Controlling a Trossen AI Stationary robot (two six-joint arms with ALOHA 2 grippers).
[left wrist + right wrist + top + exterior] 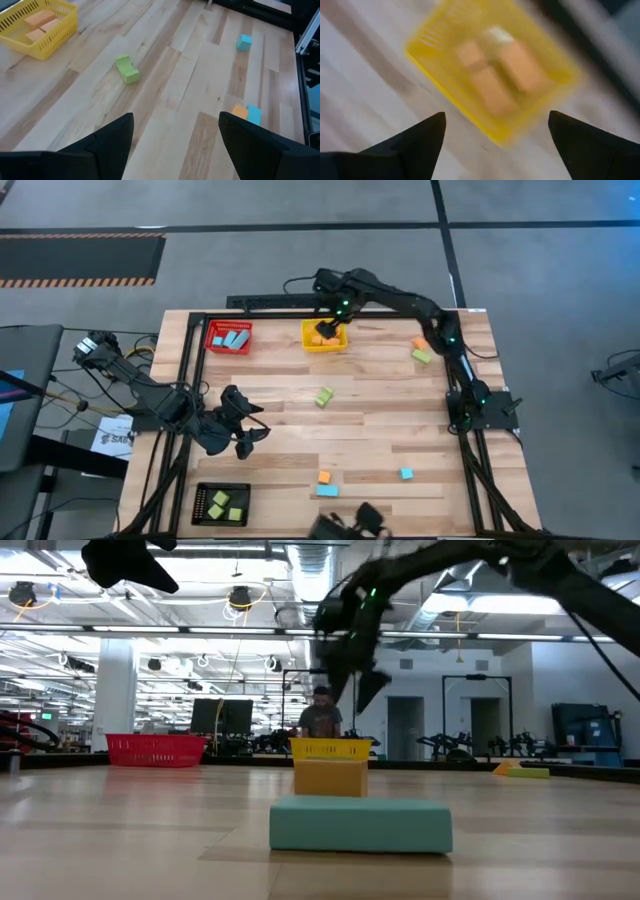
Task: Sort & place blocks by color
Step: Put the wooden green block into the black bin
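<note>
Right tool point(327, 330): fingers spread, empty, above yellow bin point(312, 343) holding orange blocks point(492, 75); likely drop-off. Left tool point(243, 425): spread, waiting mid-counter point(380, 430). Green block point(324, 396), others unsorted.

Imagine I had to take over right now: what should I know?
Right gripper: open, empty, above the yellow tray.
Left gripper: open, empty, over bare table near the left edge.
Done: orange blocks in the yellow tray, blue blocks in the red tray, green blocks in the black tray.
Left on the table: green block mid-table; an orange and green pair by the right arm; an orange and two blue near the front.
</note>
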